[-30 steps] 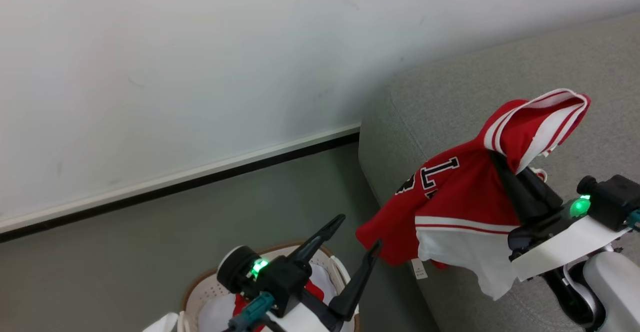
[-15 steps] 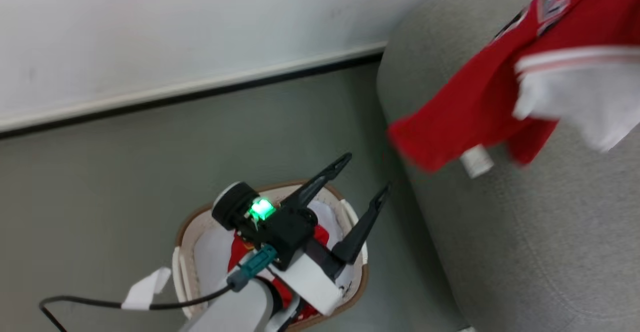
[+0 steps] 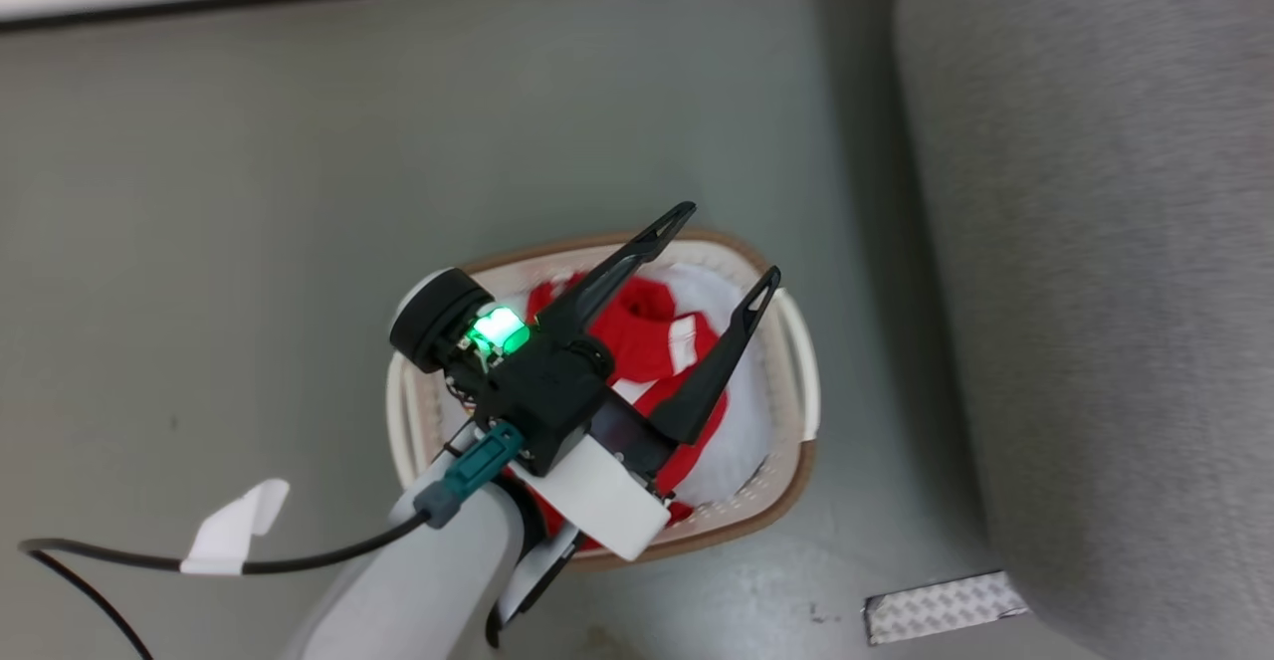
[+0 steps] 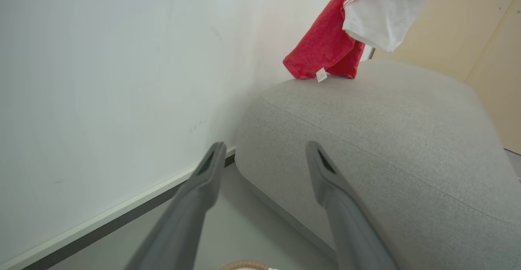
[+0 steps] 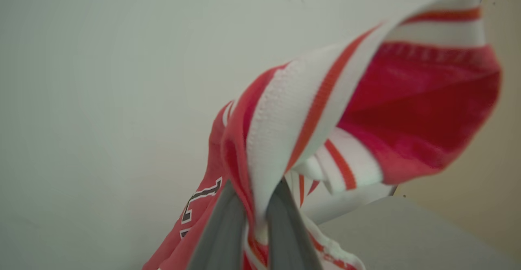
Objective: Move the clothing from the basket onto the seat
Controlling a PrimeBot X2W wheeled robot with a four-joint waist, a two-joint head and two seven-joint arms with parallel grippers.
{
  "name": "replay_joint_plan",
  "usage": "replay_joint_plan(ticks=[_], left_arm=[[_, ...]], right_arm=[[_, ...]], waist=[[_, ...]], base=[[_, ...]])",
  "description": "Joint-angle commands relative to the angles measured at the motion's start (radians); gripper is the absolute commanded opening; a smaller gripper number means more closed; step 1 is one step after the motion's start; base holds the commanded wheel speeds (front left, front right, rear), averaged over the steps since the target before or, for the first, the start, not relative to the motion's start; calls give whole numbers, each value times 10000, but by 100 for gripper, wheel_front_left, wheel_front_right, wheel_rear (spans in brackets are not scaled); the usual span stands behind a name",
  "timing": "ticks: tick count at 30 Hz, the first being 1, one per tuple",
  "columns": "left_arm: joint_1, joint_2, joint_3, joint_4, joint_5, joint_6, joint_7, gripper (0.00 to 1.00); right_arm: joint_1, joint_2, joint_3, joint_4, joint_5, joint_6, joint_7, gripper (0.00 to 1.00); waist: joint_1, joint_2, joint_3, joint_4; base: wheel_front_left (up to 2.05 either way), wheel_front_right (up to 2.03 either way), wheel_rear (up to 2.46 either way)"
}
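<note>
A smooth grey-green floor runs up to a plain white wall. Along the foot of the wall goes a skirting, a white strip above a dark band. The wall bears a few faint scuffs and marks. The seat, grey cloth with rounded edges and a seam below its top edge, stands with one end close to the wall. Beside its base a small metal plate with a diamond pattern lies flat on the floor, with pale scuffing near it. Behind the seat stand tan panels, a seam between them. The light is soft and even, and shadows are faint.
</note>
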Motion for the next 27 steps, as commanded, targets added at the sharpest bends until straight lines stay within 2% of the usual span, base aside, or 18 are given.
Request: replay_joint_plan(ticks=[1, 7, 10, 11, 12, 13, 14, 17, 20, 27], left_arm=[[-85, 78, 1, -11, -49, 5, -20, 100], [164, 47, -54, 187, -147, 129, -157, 100], [259, 69, -29, 270, -173, 179, -207, 100], [308, 88, -21, 312, -199, 208, -240, 100], [339, 94, -16, 348, -234, 244, -264, 100], [367, 103, -4, 387, -275, 251, -272, 100], [402, 110, 22, 421, -302, 291, -282, 100], [510, 95, 64, 559, -398, 361, -389, 100], [609, 90, 121, 698, -447, 450, -488, 100], [1291, 230, 467, 1085, -761, 842, -790, 100]], right_arm=[[156, 148, -607, 385, -449, -21, -118, 0], [923, 1058, -3963, 1780, -2583, -21, -636, 0], [1031, 1426, -4623, 1974, -3124, -21, -600, 0], [1111, 1539, -4887, 1988, -3350, -21, -578, 15], [1176, 1678, -5101, 1995, -3599, -21, -585, 40], [1235, 1866, -5236, 2023, -3796, -21, -553, 82], [1293, 2048, -5298, 2035, -3926, -21, -534, 100], [1503, 2479, -5013, 1948, -4322, -21, -682, 100], [2048, 2773, -4418, 1822, -4197, -21, -1113, 100], [4202, 3485, -2268, 1128, -2985, -21, -2224, 100]], waist=[[-3, -1, 604, 562], [-3, -1, 823, 971], [-3, -1, 754, 1004], [-3, -1, 698, 997], [-3, -1, 636, 981], [-3, -1, 557, 958], [-3, -1, 463, 924], [-3, -1, 100, 780], [-3, -1, -397, 624], [-3, -1, -1775, 400]], base=[[0, 0, 0], [0, 0, 0], [0, 0, 0], [0, 0, 0], [0, 0, 0], [0, 0, 0], [0, 0, 0], [0, 0, 0], [0, 0, 0], [0, 0, 0]])
